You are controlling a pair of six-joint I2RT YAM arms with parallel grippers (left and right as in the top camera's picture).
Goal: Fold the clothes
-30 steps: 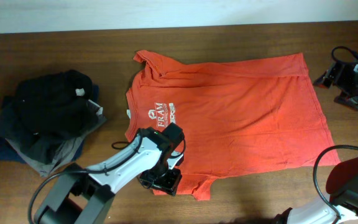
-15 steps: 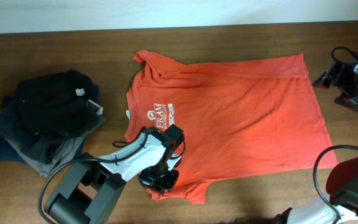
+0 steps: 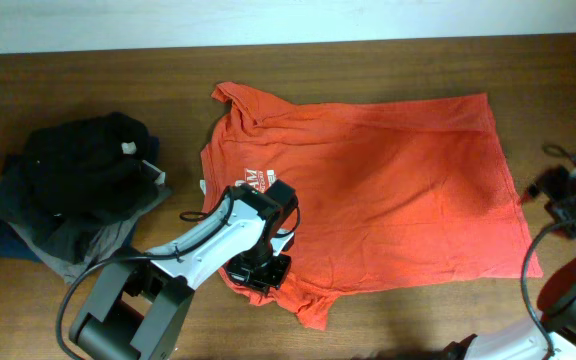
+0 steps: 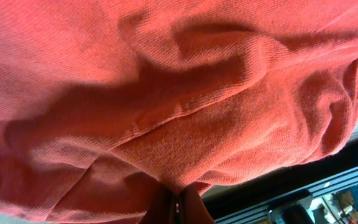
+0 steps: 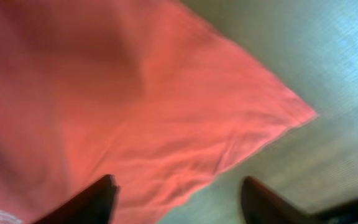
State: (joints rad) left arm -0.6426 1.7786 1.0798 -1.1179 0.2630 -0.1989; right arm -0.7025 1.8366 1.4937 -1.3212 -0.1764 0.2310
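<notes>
The clothes, a red-orange T-shirt (image 3: 388,190), lie spread flat across the table with the neck to the left. My left gripper (image 3: 260,268) is shut on a bunched fold of the shirt's near left part, by the sleeve. In the left wrist view the red cloth (image 4: 166,93) fills the frame and my left gripper (image 4: 179,208) pinches it at the bottom edge. My right gripper (image 3: 553,195) hovers by the shirt's right hem. In the right wrist view my right gripper (image 5: 179,199) is open over a corner of the shirt (image 5: 135,106), with bare table to the right.
A pile of black, navy and grey garments (image 3: 68,190) lies at the left of the table. The wooden table's (image 3: 568,80) near edge runs just below the shirt's near sleeve. A pale wall (image 3: 268,20) borders the far side.
My left gripper closed on the shirt and drew the cloth up, bunching it and partly covering the white lettering. My right arm moved nearer along the right edge toward the hem.
</notes>
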